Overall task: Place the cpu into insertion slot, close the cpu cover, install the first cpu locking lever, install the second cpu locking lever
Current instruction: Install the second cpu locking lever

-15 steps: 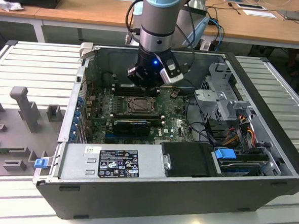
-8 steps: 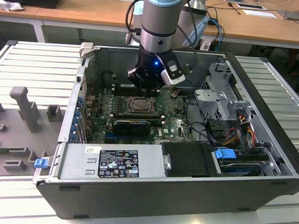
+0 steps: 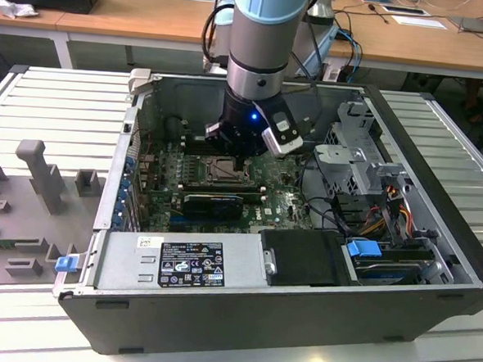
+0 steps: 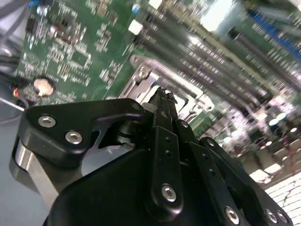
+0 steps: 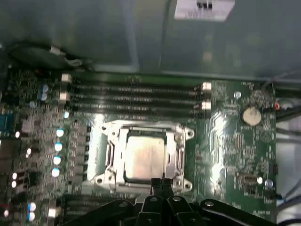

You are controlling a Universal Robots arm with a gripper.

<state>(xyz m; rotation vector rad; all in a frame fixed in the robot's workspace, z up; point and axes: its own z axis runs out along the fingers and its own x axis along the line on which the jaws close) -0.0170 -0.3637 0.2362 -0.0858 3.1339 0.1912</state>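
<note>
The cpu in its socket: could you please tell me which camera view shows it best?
The first wrist view: the cpu faces the camera, its pale face framed by the cpu cover. In the exterior view the arm partly hides the socket. In the second wrist view the pincer blocks it.

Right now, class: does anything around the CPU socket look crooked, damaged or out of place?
Nothing stands out. The cpu lies flat and square in the insertion slot, with the cpu cover framing it evenly. The gripper sits at the socket's edge.
</note>
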